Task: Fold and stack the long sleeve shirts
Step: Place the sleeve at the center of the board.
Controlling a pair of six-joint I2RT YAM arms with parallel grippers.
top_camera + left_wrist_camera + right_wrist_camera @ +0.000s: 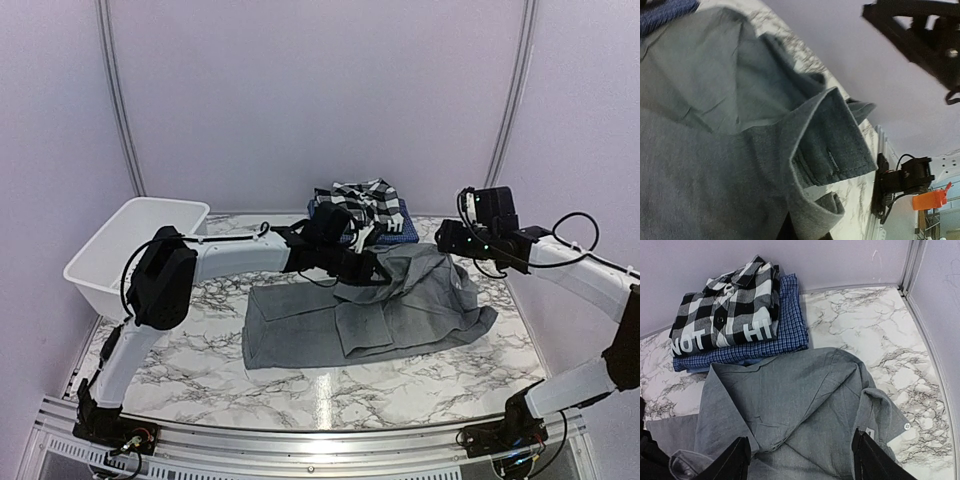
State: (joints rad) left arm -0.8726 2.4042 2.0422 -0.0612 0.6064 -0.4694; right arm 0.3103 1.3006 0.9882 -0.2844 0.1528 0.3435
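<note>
The grey shirt (pixel 300 320) is matt cloth, the table (pixel 200 385) glossy marble-patterned, the tub (pixel 120 245) smooth plastic.

**Left arm** (pixel 230 255): white links with black joints. It rises from its base at the near left, bends sharply at a black elbow, and its forearm reaches right and slightly downward.

**Left end effector** (pixel 372 268): black, held raised, jaws closed on a fold of the plain grey collared cloth shirt (pixel 400 310).

**Right arm** (pixel 580 265): white links with black joints. It climbs from its base at the near right, folds at the far right edge, and its forearm reaches left.

**Right end effector** (pixel 800 440): black, raised and angled downward, with nothing between the jaws. Its two fingers (pixel 735 462) stand wide apart.
</note>
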